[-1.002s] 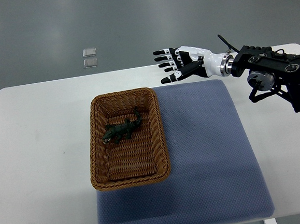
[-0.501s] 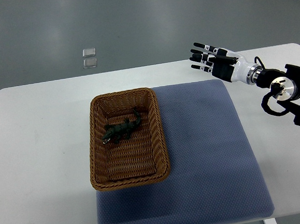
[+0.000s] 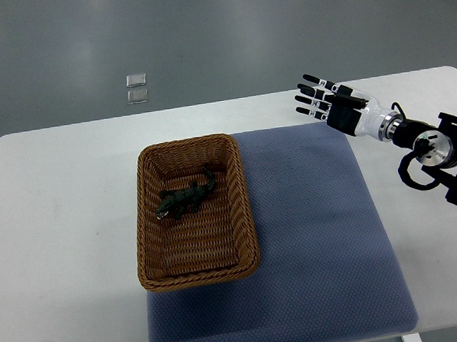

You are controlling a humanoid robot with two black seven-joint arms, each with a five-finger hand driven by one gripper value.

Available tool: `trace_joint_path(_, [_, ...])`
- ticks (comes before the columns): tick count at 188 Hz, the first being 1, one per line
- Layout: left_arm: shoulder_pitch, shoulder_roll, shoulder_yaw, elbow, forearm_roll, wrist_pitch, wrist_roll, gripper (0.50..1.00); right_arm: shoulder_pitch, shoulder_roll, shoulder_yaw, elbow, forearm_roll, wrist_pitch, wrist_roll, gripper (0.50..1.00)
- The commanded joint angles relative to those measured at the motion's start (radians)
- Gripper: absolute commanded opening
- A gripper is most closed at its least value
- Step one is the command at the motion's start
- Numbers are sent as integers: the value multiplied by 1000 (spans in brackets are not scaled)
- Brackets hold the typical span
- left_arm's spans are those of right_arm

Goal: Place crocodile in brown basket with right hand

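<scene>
A: Crocodile, one item — where is it lying?

B: It is lying inside the brown basket, in the upper half, stretched diagonally, tail pointing toward the far right corner.

A: Basket, one — what is it sitting on?

B: It is resting on the left part of one blue mat, covering the mat's far left corner.

A: Right hand, one — condition?

B: It is hovering over the table's far right area, just past the mat's corner, fingers spread and holding nothing, well apart from the basket.

A: Anything standing between them?

B: Only bare mat is lying between hand and basket.

A: Surroundings?

B: Two small clear squares are lying on the grey floor beyond the table
</scene>
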Motion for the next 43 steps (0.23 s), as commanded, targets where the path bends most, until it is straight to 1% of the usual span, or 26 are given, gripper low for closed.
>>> trace_joint_path(1, [0, 0, 0, 0, 0, 0, 0, 1000, -2, 0, -1, 0, -10, 0, 1, 928])
trace_joint_path(43, [0, 0, 0, 0, 0, 0, 0, 1000, -2, 3, -4, 0, -13, 13, 1, 928])
